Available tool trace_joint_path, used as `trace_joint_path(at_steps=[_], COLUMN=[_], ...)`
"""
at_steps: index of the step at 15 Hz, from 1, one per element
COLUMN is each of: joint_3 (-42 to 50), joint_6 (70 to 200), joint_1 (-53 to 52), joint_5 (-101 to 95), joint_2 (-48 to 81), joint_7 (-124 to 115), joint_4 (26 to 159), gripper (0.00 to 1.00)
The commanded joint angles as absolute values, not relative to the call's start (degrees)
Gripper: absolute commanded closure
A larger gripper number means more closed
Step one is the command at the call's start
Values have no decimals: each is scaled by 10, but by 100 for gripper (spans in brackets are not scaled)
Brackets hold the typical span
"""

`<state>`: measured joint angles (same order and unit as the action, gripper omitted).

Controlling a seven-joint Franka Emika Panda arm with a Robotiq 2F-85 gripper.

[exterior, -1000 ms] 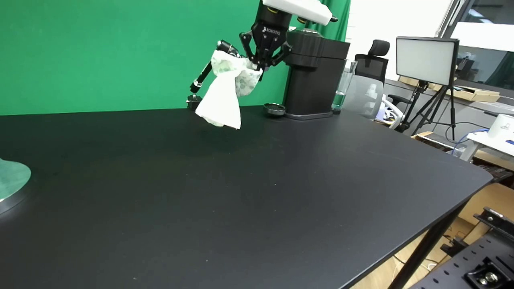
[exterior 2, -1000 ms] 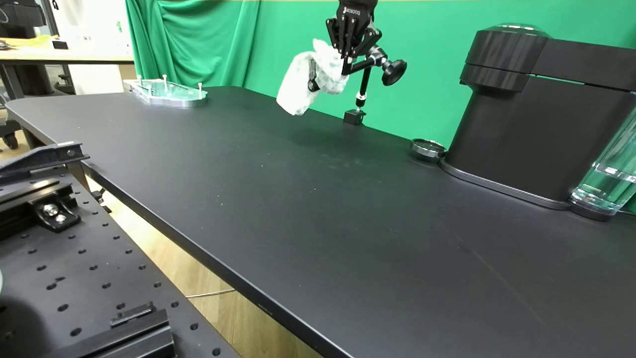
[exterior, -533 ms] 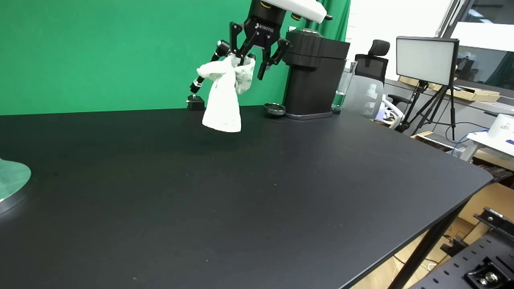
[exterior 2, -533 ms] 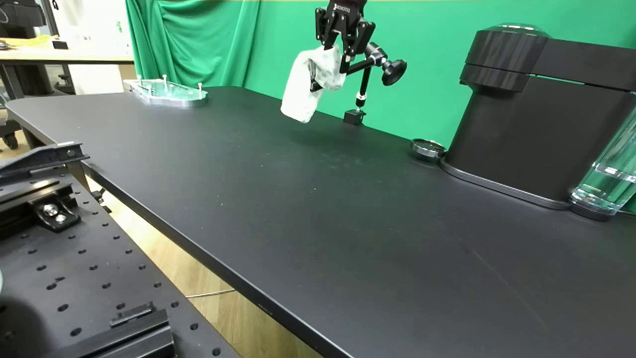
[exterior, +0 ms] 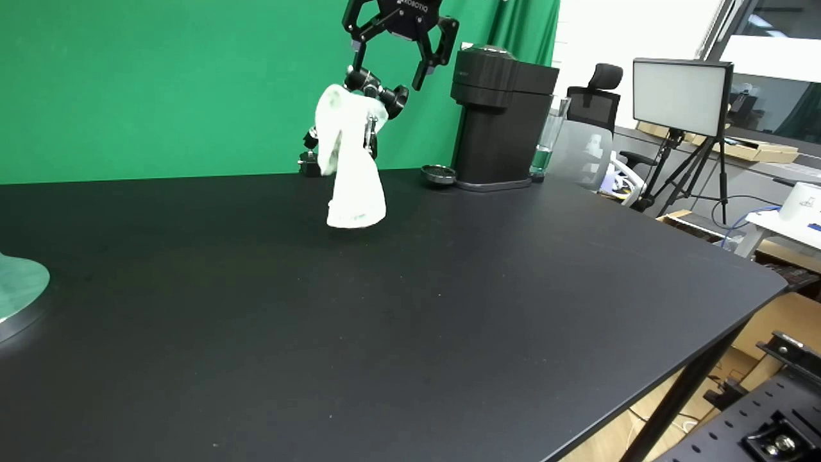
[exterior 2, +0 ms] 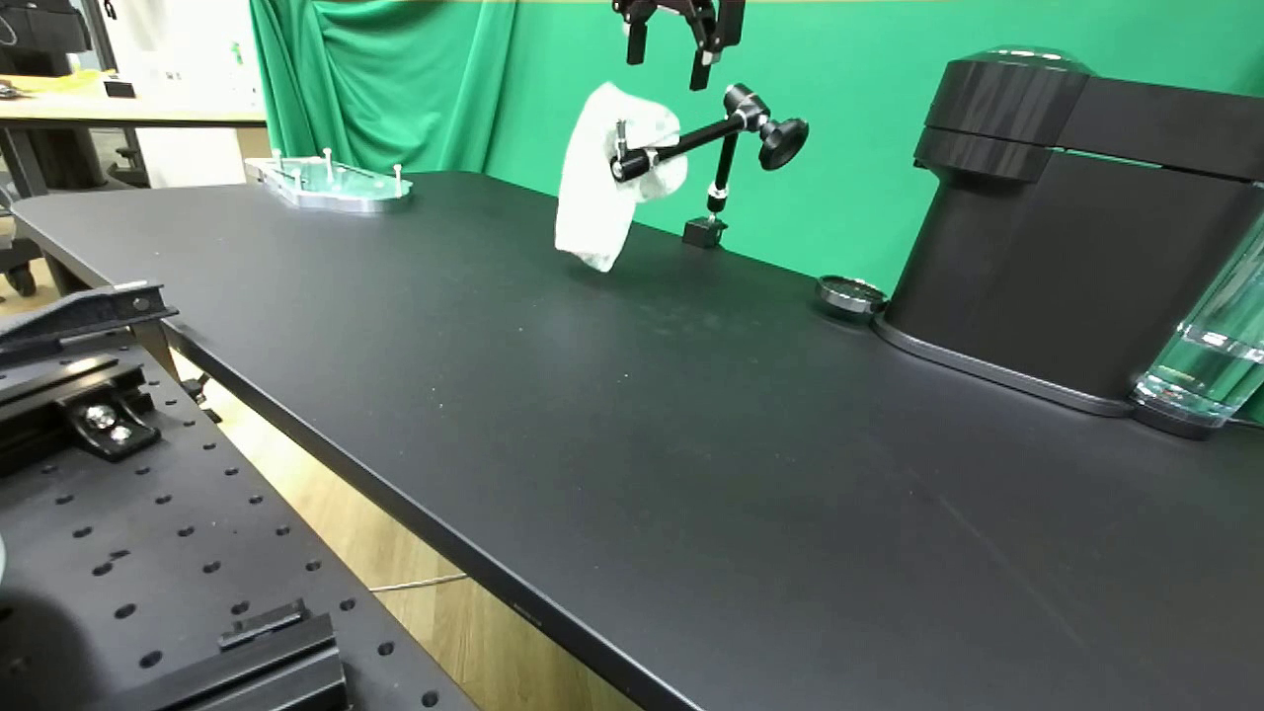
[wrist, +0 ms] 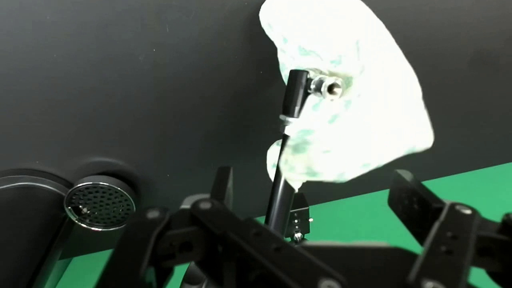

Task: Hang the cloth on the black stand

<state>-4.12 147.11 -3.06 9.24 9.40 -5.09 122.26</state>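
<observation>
A white cloth (exterior: 356, 186) with faint green patches hangs at the free end of the black stand's arm in both exterior views. The black stand (exterior 2: 728, 163) rises from a small base near the green wall, and its side arm passes in front of part of the cloth (exterior 2: 592, 197). Above them is my gripper (exterior: 387, 77), apart from the cloth, its jaws wide with nothing between them. From the wrist, the cloth (wrist: 372, 104) lies around the metal fitting at the arm's tip, beyond my gripper (wrist: 313, 173). How it is caught on the arm is partly hidden.
A black coffee machine (exterior 2: 1066, 257) with a clear water tank (exterior 2: 1210, 346) stands on the black table (exterior 2: 632, 415), a round drip grate (exterior 2: 851, 294) at its foot. A metal plate with pegs (exterior 2: 336, 188) sits at the far table end. Green wall lies close behind the stand.
My gripper has opened, let go of the cloth and risen away from it. The cloth stays at the stand's arm, its lower end having dropped a little.
</observation>
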Motion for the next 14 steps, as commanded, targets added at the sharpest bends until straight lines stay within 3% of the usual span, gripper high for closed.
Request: trace_joint_path(at_steps=[1, 8, 14], joint_3=[-41, -59, -68], joint_6=[1466, 1351, 1222], joint_1=[-27, -50, -87], joint_5=[106, 43, -92], joint_2=[78, 99, 166], joint_7=[-42, 31, 64], joint_4=[1232, 1208, 1097], gripper=[0, 0, 0])
